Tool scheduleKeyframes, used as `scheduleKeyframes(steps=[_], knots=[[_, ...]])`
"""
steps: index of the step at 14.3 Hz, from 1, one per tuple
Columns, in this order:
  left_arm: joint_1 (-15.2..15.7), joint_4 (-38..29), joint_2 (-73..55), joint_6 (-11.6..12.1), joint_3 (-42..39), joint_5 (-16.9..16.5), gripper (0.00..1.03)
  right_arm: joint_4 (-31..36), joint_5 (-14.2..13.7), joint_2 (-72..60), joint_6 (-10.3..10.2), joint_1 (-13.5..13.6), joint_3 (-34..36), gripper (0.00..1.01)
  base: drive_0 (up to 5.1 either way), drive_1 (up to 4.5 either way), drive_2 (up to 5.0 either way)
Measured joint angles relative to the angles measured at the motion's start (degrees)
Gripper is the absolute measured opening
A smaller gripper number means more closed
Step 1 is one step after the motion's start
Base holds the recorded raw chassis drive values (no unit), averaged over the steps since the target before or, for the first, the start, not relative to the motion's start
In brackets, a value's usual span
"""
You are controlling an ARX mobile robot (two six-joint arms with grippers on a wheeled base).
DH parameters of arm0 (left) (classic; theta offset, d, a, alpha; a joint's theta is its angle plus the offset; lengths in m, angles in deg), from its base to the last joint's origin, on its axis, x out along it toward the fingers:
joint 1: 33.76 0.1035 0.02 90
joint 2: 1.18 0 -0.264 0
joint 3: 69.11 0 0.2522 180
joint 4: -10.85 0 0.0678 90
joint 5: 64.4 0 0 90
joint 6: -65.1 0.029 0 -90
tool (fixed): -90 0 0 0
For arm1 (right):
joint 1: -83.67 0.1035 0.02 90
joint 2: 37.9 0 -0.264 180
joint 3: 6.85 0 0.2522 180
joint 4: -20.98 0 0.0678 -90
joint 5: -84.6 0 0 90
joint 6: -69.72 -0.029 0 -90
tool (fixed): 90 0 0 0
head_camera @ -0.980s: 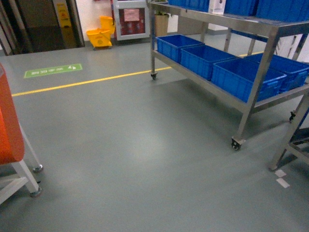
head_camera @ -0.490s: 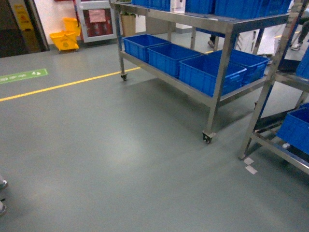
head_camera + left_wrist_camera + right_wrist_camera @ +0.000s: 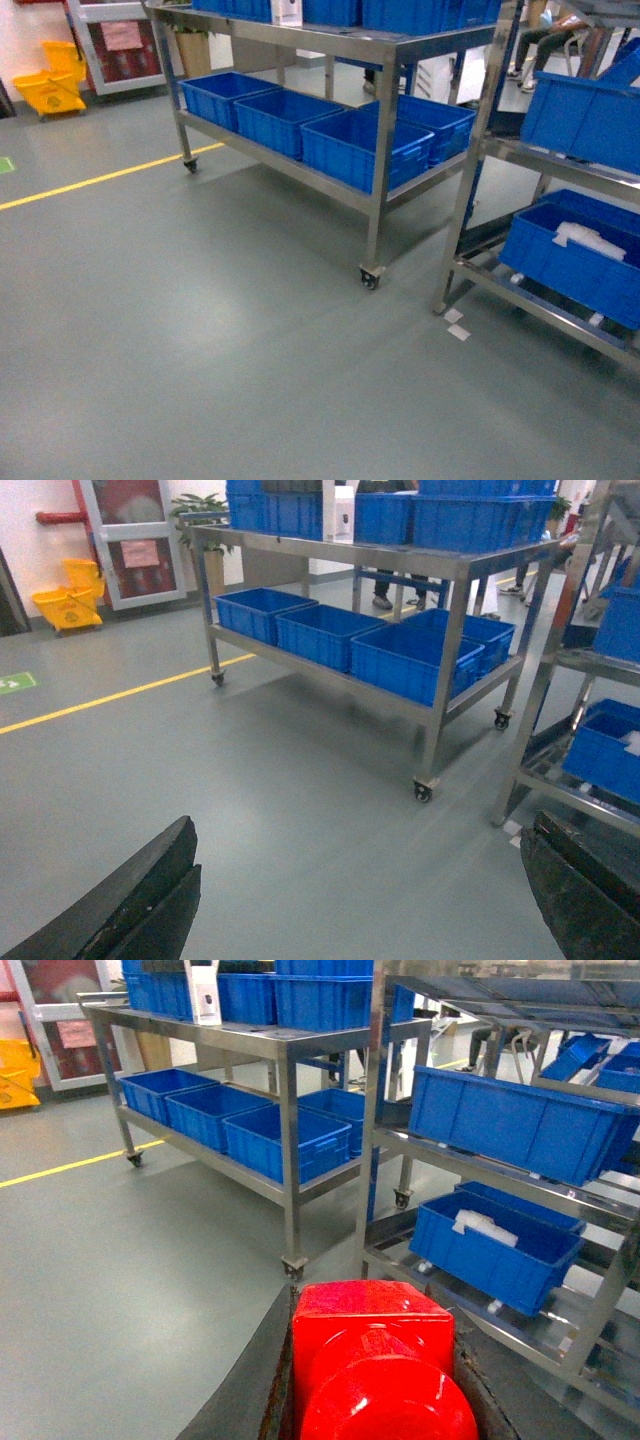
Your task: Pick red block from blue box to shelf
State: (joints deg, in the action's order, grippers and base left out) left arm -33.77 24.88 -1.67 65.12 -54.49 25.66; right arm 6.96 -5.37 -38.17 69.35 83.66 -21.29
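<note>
Red block sits clamped in the right gripper, stud facing the wrist camera, dark fingers flanking it on both sides. Left gripper is spread wide with nothing between its fingers.

Ahead and to the right of the right gripper: steel shelf with perforated uprights. Its lower tier holds a dark blue crate with something white lying in it; the tier above holds another blue crate, contents not visible.

Ahead and left of both grippers: a wheeled steel rack with a row of blue crates on its bottom tier, seemingly empty, and more crates on top. Its castor stands on the grey floor just beside the shelf's upright.

Far left of the left gripper: yellow floor line and a yellow mop bucket by the wall.
</note>
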Motion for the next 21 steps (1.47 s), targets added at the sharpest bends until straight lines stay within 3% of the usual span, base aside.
scheduleKeyframes(steps=[21], knots=[[0.0, 0.0, 0.0, 0.0, 0.0, 0.0, 0.98, 0.0, 0.0, 0.0, 0.0, 0.0, 0.0, 0.27, -1.6, -1.58, -1.6]])
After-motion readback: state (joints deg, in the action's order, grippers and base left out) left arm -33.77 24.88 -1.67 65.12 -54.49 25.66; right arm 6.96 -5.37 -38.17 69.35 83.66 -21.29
